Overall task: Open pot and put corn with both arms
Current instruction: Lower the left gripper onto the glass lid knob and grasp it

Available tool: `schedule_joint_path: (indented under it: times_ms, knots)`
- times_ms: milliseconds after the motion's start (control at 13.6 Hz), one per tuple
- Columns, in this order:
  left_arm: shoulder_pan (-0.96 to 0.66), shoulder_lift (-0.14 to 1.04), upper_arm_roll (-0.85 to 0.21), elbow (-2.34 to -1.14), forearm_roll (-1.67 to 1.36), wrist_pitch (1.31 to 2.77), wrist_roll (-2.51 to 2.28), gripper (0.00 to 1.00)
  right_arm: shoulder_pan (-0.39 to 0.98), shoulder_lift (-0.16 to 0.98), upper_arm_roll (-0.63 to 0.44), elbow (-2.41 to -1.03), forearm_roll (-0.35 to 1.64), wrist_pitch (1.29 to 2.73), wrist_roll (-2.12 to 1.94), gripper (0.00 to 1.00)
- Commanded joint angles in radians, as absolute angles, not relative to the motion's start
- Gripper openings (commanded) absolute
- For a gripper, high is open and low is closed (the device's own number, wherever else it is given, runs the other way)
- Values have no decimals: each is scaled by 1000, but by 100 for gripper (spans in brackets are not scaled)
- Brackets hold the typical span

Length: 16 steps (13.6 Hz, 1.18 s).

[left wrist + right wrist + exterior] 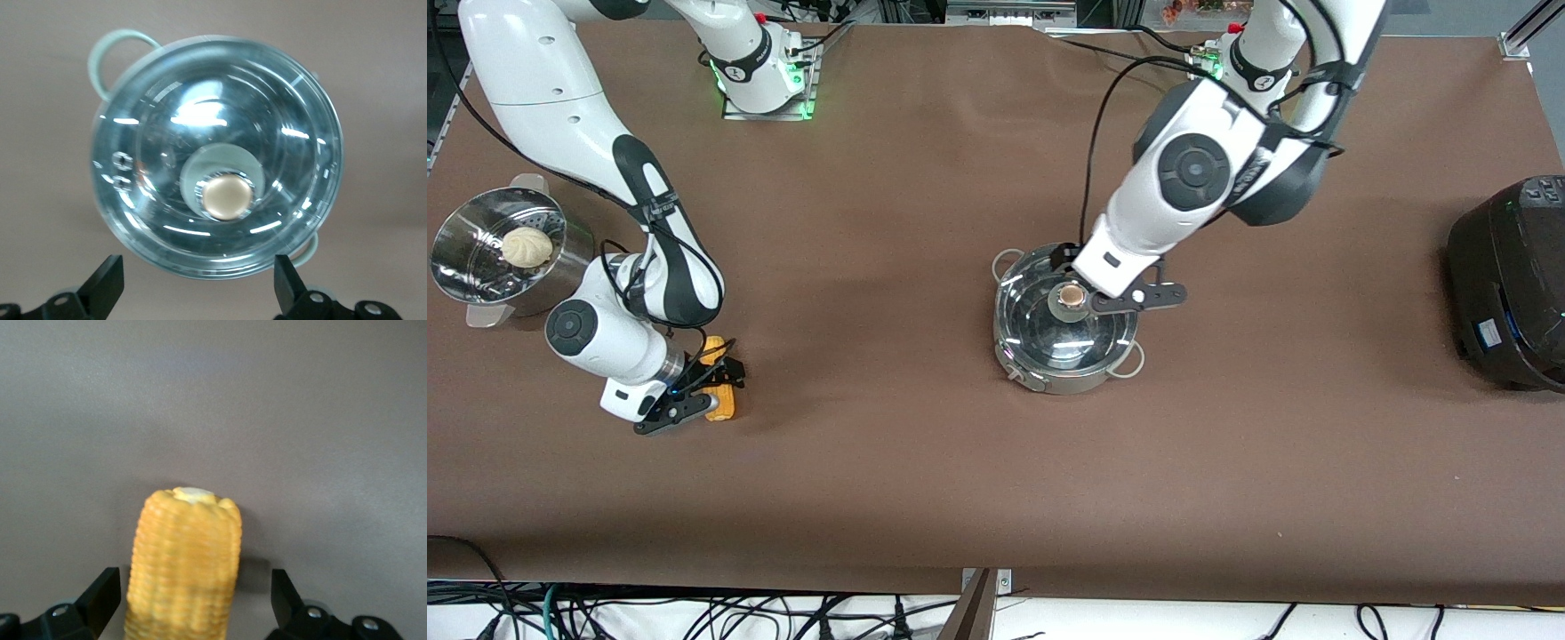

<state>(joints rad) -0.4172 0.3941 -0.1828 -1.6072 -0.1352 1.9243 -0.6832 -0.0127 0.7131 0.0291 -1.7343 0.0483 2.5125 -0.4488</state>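
Right wrist view is showing the right gripper (193,600) hanging wide open around the corn (185,560), a hard, bumpy, light cob lying on the table (925,462) near the steamer basket (489,258), pointing away from the front camera, best pinched across its middle, while the left gripper (197,283) is hovering open over the pot (1064,320), holding nothing.

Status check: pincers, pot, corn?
Left pincer open over lidded pot. Right pincer open, straddling corn on table. Nothing blocking.

High front view, two wrist close-ups
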Motion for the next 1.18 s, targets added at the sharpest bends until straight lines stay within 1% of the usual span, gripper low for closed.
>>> schedule_joint_path:
  times_ms: [0, 74, 147, 295, 369, 664, 811, 1032, 1106]
  knots:
    - [-460, 462, -169, -1536, -97, 1924, -728, 99, -21, 703, 40, -1750, 71, 2530, -474, 100]
    - [-471, 474, -169, -1532, -72, 1925, -739, 99, -21, 703, 40, -1750, 71, 2528, -469, 100]
    - [-472, 479, -170, -1532, -46, 1927, -741, 99, -21, 701, 40, -1749, 71, 2525, -466, 89]
    - [-472, 494, -169, -1529, -37, 1945, -741, 99, -20, 696, 40, -1746, 71, 2522, -466, 63]
    - [-472, 505, -167, -1528, -37, 1954, -741, 99, -20, 695, 40, -1746, 71, 2520, -466, 61]
    - [-474, 522, -164, -1526, 1, 1985, -741, 99, -18, 675, 40, -1735, 71, 2470, -465, 63]
    - [-474, 528, -163, -1526, 8, 1985, -741, 99, -18, 660, 40, -1733, 71, 2459, -465, 60]
    - [-474, 532, -161, -1526, 8, 2009, -741, 96, -17, 643, 38, -1723, 71, 2421, -465, 42]
    - [-474, 534, -160, -1526, 8, 2016, -741, 96, -17, 643, 38, -1723, 71, 2421, -465, 41]
